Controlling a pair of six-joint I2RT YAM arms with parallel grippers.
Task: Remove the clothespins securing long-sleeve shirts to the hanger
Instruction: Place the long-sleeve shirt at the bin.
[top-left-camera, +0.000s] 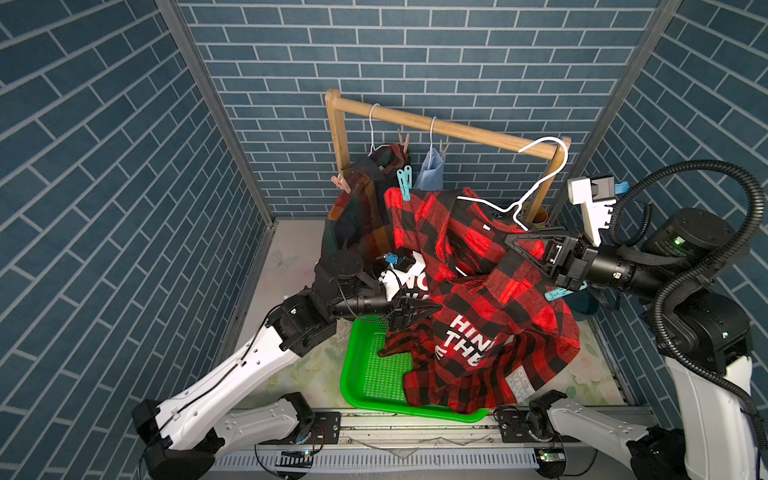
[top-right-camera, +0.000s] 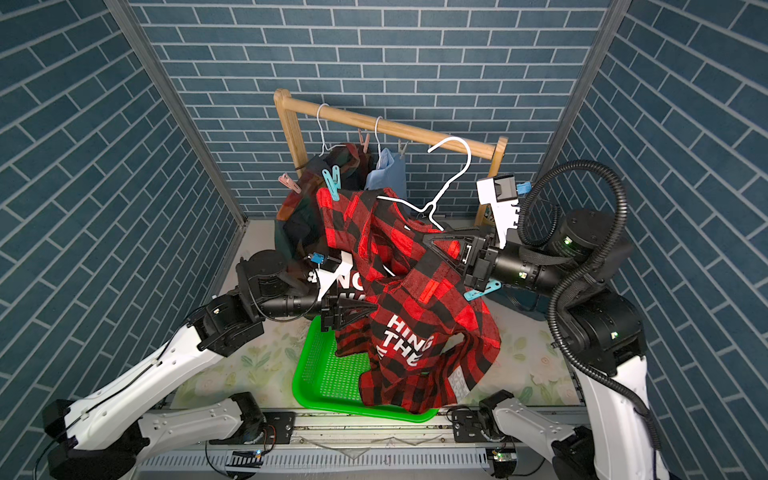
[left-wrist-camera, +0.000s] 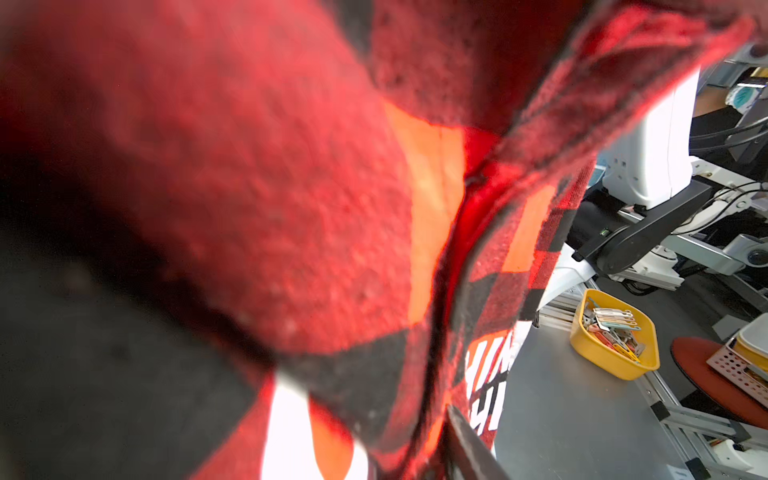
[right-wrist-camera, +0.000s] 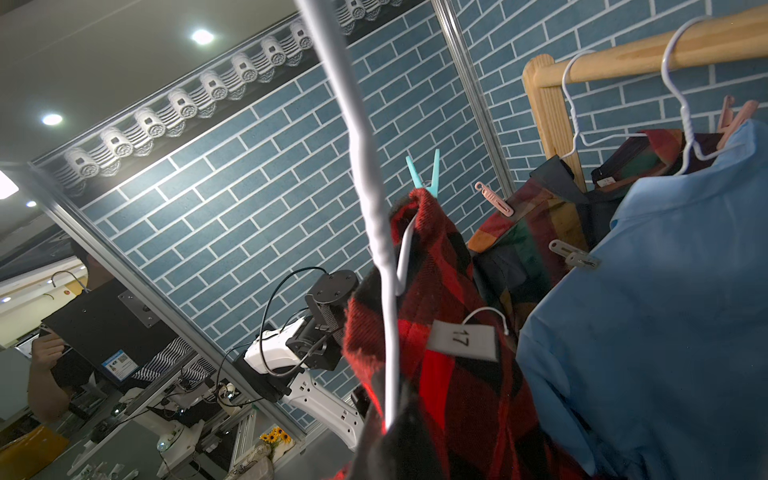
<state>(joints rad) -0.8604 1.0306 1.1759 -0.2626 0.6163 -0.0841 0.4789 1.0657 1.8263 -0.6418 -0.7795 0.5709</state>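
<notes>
The red-and-black check shirt (top-left-camera: 478, 291) hangs on a white hanger (top-left-camera: 536, 183) and droops over a green basket. My right gripper (top-left-camera: 505, 241) is shut on the hanger wire (right-wrist-camera: 386, 332) at the shirt's collar. A teal clothespin (top-left-camera: 404, 183) pinches one shoulder, and another teal clothespin (top-left-camera: 561, 293) shows under my right wrist. My left gripper (top-left-camera: 436, 309) is pushed into the shirt's folds; cloth fills its wrist view, where only one finger (left-wrist-camera: 469, 449) shows. The plaid shirt (top-left-camera: 357, 199) carries pink clothespins (top-left-camera: 340, 183). The light blue shirt (right-wrist-camera: 665, 311) has a grey clothespin (right-wrist-camera: 575, 255).
The wooden rack (top-left-camera: 457, 124) stands at the back with two hangers on its bar. The green basket (top-left-camera: 365, 374) lies at the table's front under the check shirt. A dark blue container (top-left-camera: 584, 305) sits behind my right wrist. A yellow tray (left-wrist-camera: 615, 345) of clothespins lies outside the booth.
</notes>
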